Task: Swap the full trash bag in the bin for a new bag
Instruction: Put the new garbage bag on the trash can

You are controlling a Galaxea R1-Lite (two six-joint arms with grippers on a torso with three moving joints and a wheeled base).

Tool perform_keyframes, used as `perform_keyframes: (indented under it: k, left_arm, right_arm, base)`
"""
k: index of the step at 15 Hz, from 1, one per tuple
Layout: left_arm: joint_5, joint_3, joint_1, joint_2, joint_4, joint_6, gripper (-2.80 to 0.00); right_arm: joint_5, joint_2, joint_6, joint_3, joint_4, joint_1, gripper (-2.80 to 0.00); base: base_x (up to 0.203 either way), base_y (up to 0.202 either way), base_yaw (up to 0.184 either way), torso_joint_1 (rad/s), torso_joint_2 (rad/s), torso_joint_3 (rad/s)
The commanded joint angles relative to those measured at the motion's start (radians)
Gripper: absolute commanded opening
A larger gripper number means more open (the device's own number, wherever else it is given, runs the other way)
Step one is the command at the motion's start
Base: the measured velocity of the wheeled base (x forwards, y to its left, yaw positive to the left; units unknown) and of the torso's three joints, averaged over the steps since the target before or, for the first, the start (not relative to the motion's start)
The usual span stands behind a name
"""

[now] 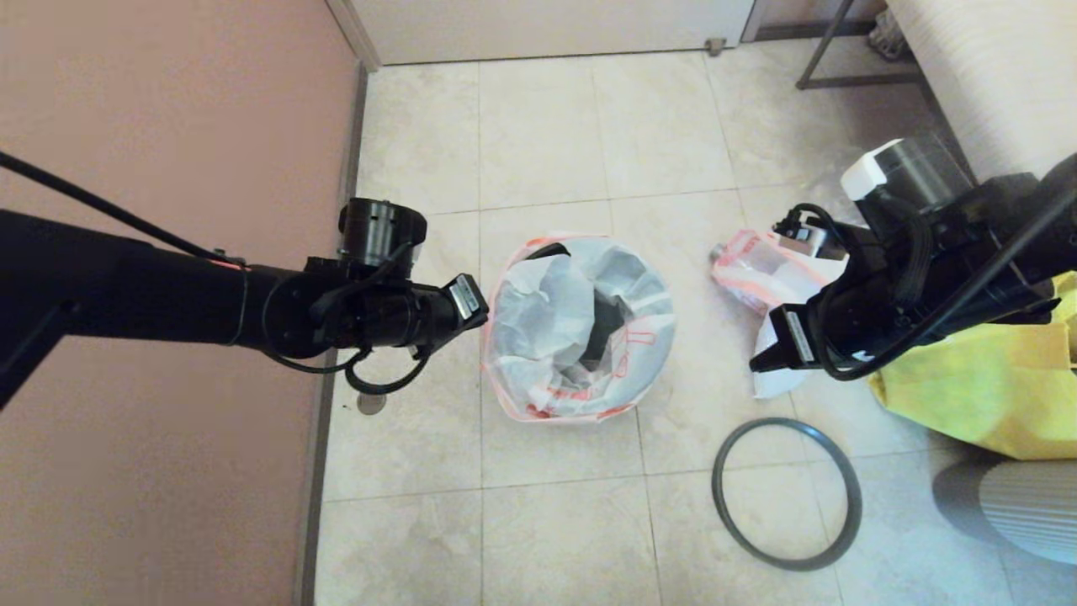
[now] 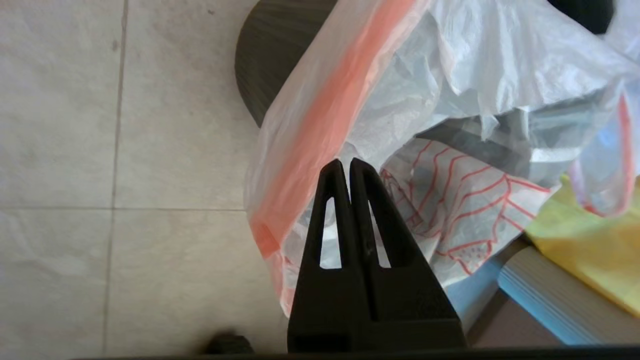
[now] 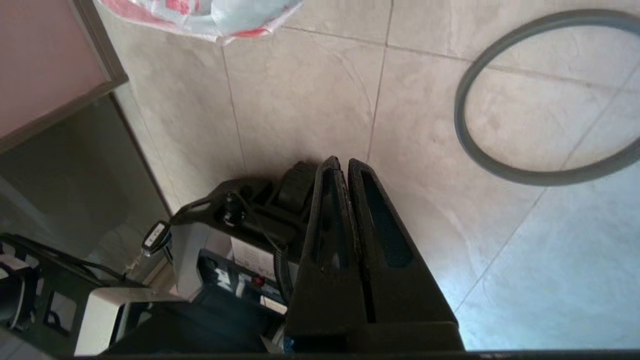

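The bin (image 1: 602,335) stands mid-floor, and the new bag (image 1: 547,337), white with red print, lines it and drapes over its rim. My left gripper (image 1: 483,316) is at the bin's left rim. Its fingers (image 2: 335,200) are shut, with their tips against the new bag (image 2: 450,210) beside the pink-orange hem (image 2: 320,135); I see no film pinched between them. The dark bin wall (image 2: 260,65) shows under the film. The full trash bag (image 1: 761,273) lies on the floor to the right, partly hidden by my right arm. My right gripper (image 1: 757,364) hovers shut and empty over the tiles. The grey hoop (image 1: 787,494) lies loose nearby.
A yellow fabric bag (image 1: 993,379) sits at the right, behind my right arm. A pink wall (image 1: 168,126) runs along the left, and metal frame legs (image 1: 829,50) stand at the back right. The grey hoop (image 3: 540,177) and the robot's base (image 3: 225,240) show under the right gripper (image 3: 345,164).
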Motion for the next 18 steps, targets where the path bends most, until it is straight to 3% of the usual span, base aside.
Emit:
perform_keyframes:
  k: [1, 9, 14, 18]
  left_arm:
    - [-0.001, -0.005, -0.002, 0.003, 0.0, -0.004, -2.8]
    - [-0.048, -0.016, -0.023, 0.024, -0.001, -0.007, -2.8]
    - [0.016, -0.079, -0.002, 0.155, -0.003, -0.004, -2.8]
    - [0.026, -0.077, 0.021, 0.135, -0.011, -0.009, -2.8]
  right_arm:
    - [0.001, 0.013, 0.001, 0.001, 0.002, 0.01, -2.8]
    - [0.003, 0.016, 0.002, 0.001, -0.013, 0.011, -2.8]
    - [0.013, 0.016, 0.002, 0.001, -0.025, 0.012, -2.8]
    - [0.014, 0.012, 0.002, 0.001, -0.027, 0.012, -2.8]
  base:
    - [0.0, 0.0, 0.0, 0.0, 0.0, 0.0]
    - [0.0, 0.0, 0.0, 0.0, 0.0, 0.0]
    - [0.0, 0.0, 0.0, 0.0, 0.0, 0.0]
    - [0.0, 0.0, 0.0, 0.0, 0.0, 0.0]
